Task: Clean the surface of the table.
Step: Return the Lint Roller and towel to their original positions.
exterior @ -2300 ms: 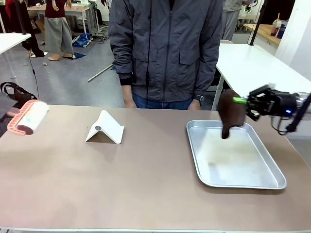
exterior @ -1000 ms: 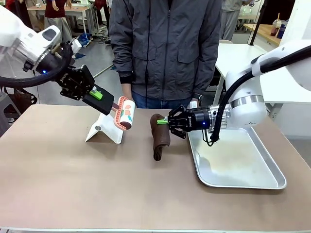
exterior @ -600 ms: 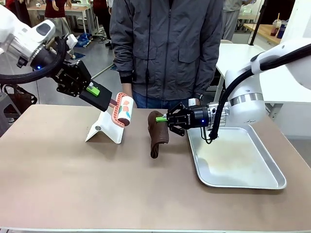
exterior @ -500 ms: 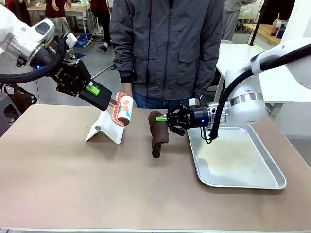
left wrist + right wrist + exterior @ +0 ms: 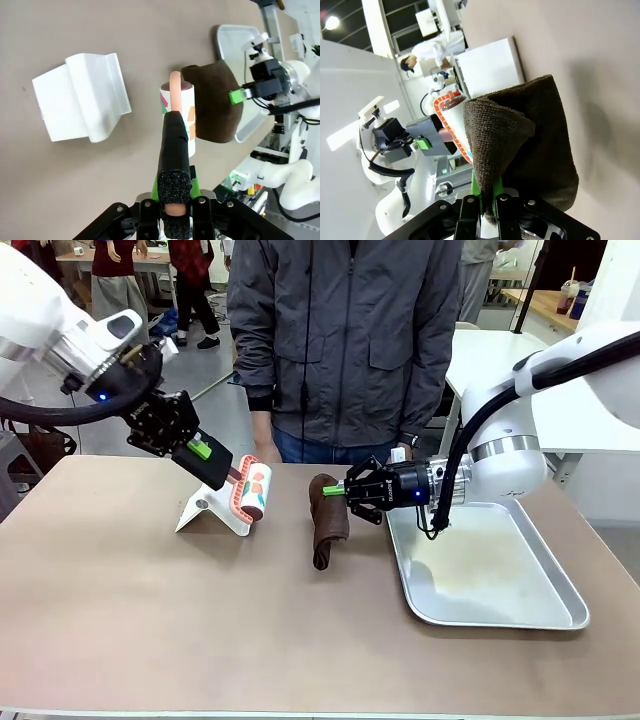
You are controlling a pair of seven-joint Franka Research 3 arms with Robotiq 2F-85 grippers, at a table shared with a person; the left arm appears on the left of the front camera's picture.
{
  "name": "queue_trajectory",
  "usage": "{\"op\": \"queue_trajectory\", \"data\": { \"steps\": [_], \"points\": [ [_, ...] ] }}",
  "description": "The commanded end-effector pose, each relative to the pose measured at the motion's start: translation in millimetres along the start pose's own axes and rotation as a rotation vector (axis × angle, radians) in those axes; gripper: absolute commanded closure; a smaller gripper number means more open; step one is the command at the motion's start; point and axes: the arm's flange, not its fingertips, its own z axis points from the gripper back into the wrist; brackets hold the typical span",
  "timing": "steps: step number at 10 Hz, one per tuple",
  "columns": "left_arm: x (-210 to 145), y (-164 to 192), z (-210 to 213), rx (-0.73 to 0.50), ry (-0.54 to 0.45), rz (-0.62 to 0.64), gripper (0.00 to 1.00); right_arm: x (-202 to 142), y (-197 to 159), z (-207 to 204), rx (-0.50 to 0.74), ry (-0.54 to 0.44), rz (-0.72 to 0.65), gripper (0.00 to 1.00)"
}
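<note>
My left gripper (image 5: 215,461) pinches the lint roller (image 5: 250,490) handle above the white stand (image 5: 216,507); my right gripper (image 5: 337,490) clamps the brown cloth (image 5: 326,520), hanging mid-table. The table (image 5: 250,620) spreads below: I'd lower the cloth flat, then sweep slowly, steering clear of the tray (image 5: 500,620).

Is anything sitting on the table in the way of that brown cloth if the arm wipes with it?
The table in front of the brown cloth is bare. A metal tray lies close on one side of the cloth, and a white stand on the other side, beneath the lint roller held by the left pincer.
</note>
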Motion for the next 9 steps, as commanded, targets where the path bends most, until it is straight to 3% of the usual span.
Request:
{"op": "queue_trajectory", "data": {
  "steps": [1, 5, 9],
  "points": [
    [27.4, -1.2, -6.4, 0.042, 0.033, 0.072, 0.78, -0.1, -8.7, 2.0, 0.025, -0.056, -0.039, 0.91],
    [59.2, 9.5, -22.0, 0.117, 0.031, 0.167, 0.78, 0.7, -15.9, 8.2, 0.038, -0.042, -0.05, 0.91],
    [72.5, 19.6, -39.4, 0.153, 0.043, 0.166, 0.78, -0.7, -20.5, 10.8, 0.054, -0.036, -0.048, 0.91]
  ]
}}
